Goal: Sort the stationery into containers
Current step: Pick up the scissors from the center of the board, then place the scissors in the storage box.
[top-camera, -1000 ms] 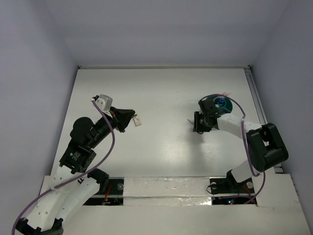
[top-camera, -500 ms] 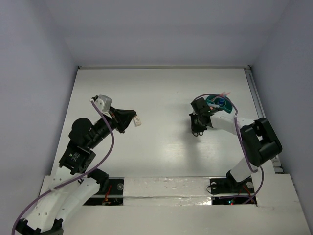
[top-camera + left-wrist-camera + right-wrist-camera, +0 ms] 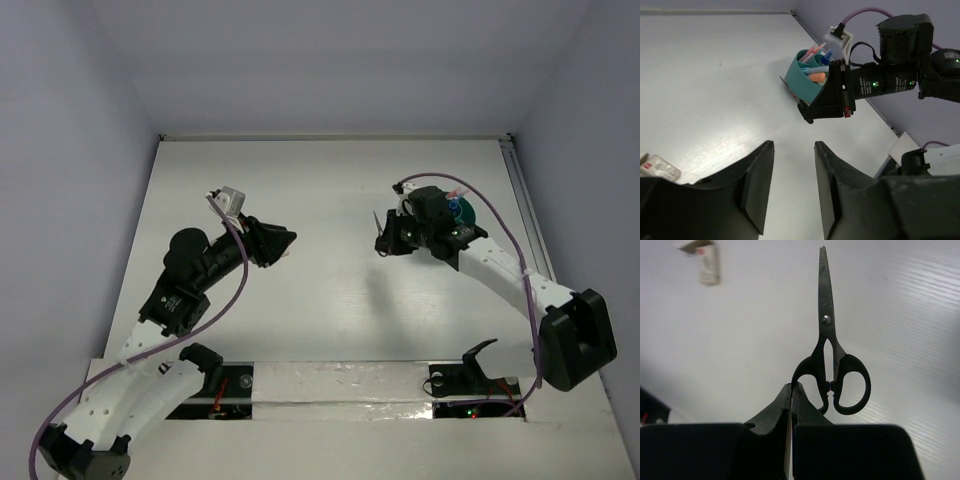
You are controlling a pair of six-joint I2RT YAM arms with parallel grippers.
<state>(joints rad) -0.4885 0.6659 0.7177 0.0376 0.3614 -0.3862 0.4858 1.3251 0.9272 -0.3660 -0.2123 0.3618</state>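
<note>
Black-handled scissors (image 3: 827, 342) hang above the table, blades closed and pointing away from the wrist camera. My right gripper (image 3: 794, 386) is shut on one handle loop; from above it (image 3: 388, 238) sits just left of the teal cup (image 3: 458, 210), which the arm largely hides. In the left wrist view the cup (image 3: 801, 80) holds an orange marker (image 3: 816, 77), pink pens and a blue-capped pen. My left gripper (image 3: 793, 147) is open with nothing between its fingers. A small white eraser (image 3: 658, 167) lies on the table to its left and shows again as the eraser (image 3: 708, 262).
White walls close in the table (image 3: 330, 180) on three sides. A rail (image 3: 522, 190) runs along the right edge. The right arm's purple cable (image 3: 500, 225) loops over the cup. Both arm bases stand at the near edge.
My left gripper has opened, shifting slightly right. My right gripper has shut on the scissors' handle and lifted them up and left off the table.
</note>
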